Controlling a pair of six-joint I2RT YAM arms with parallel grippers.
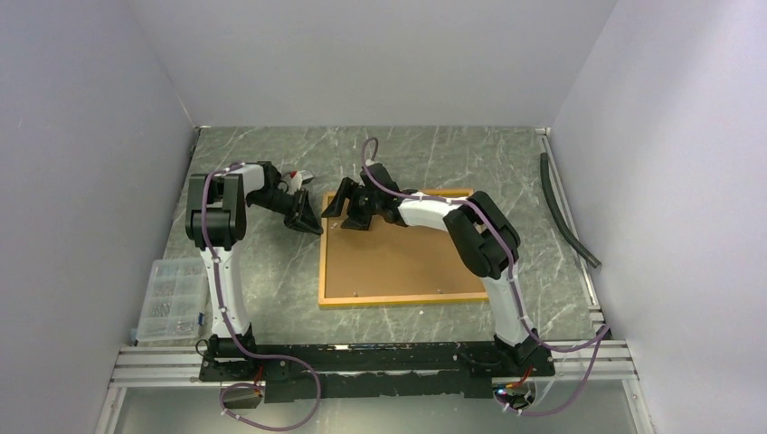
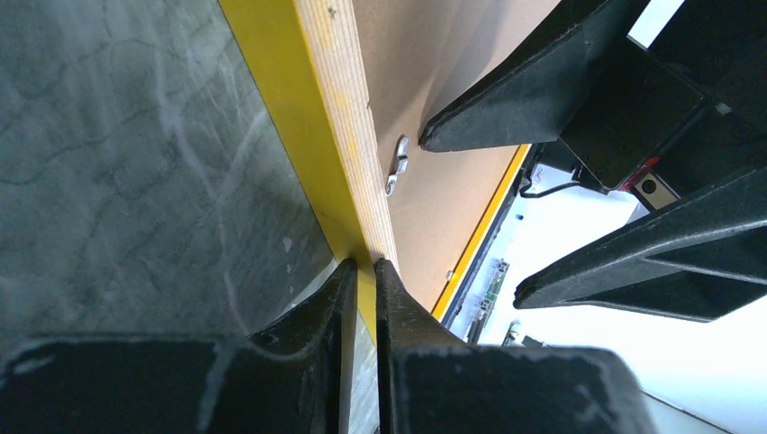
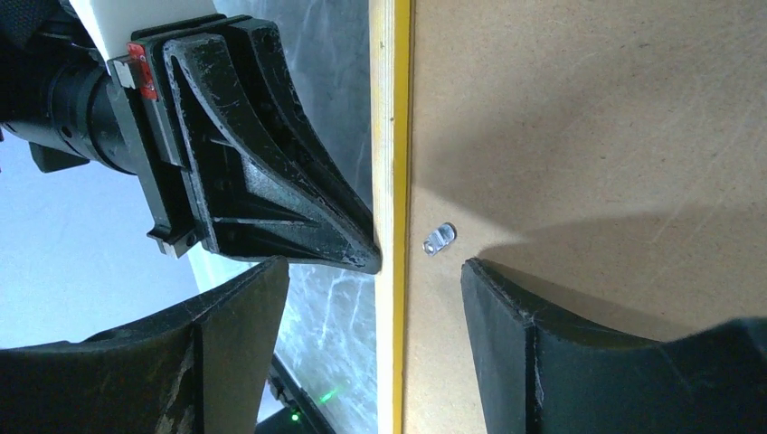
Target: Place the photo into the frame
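The frame (image 1: 402, 299) lies back up on the table, with the plain brown backing board (image 1: 407, 258) inside its rails. The photo is not in view. My left gripper (image 1: 306, 220) is at the frame's far left corner. In the left wrist view the left gripper (image 2: 364, 264) is shut on the frame's (image 2: 335, 117) left rail. My right gripper (image 1: 348, 212) is open above the same corner. In the right wrist view the right gripper (image 3: 375, 267) straddles the rail (image 3: 387, 108) and a small metal clip (image 3: 440, 240) on the board (image 3: 588, 136).
A clear plastic parts box (image 1: 172, 298) stands at the table's left edge. A black hose (image 1: 565, 212) lies along the right wall. The two arms are close together over the frame's far left corner. Walls close in the left, back and right.
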